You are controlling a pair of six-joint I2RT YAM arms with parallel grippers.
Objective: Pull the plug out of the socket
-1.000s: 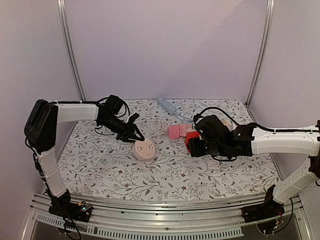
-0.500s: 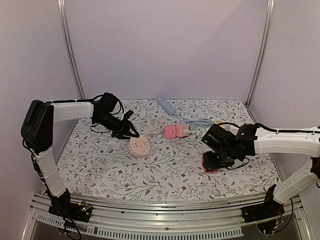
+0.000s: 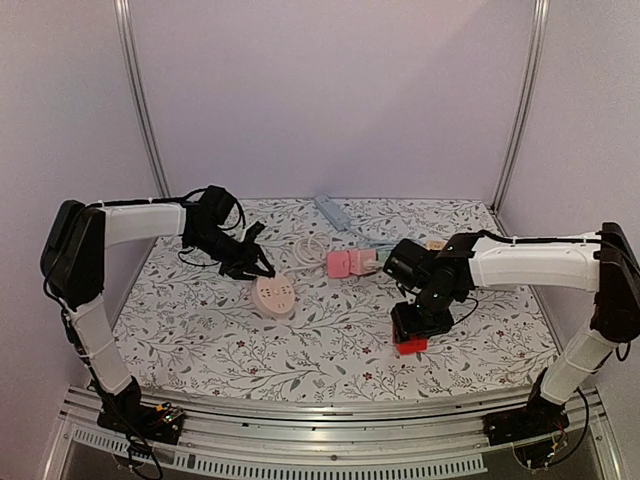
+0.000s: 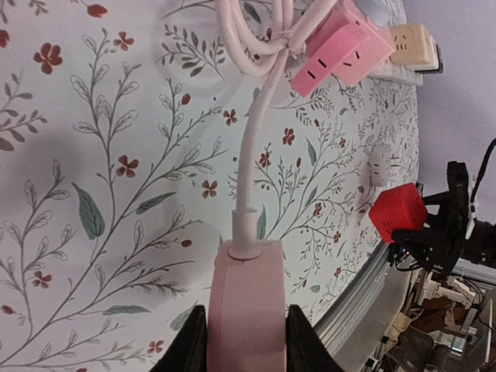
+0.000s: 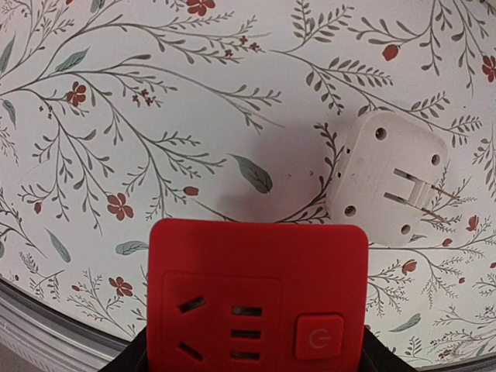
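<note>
Right gripper [image 3: 411, 332] pulled red cube [image 5: 258, 298] nearer, left gripper [image 3: 262, 272] holding socket [image 4: 246, 302].

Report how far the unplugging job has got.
Done, it seems: the red cube sits apart from the pink cubes, with nothing in its visible face. In hand: the right jaws hold that cube above the table, and the left jaws clamp the round socket. Left: likely setting both down and letting go. A white adapter lies loose on the table near the cube.
</note>
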